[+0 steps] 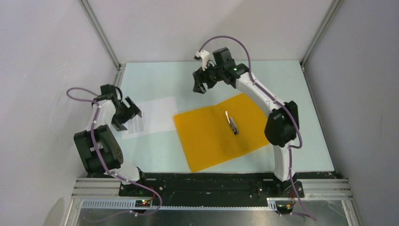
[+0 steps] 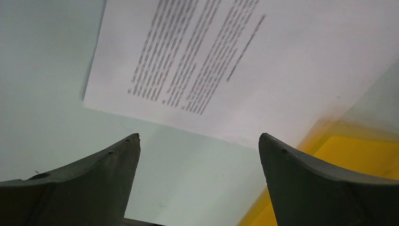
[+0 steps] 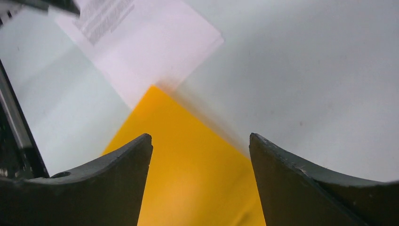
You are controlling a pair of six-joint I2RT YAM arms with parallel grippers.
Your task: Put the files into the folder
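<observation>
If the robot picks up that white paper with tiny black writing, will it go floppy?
Probably floppy: the white printed paper sheets look very thin and lie flat on the pale table. Likely light too, so a push may slide them easily.

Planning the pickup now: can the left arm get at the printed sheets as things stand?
Probably yes. The left gripper hangs open at the left edge of the printed sheets, and nothing lies on them or in between. They lie flat on the table, so catching an edge may be tricky.
</observation>
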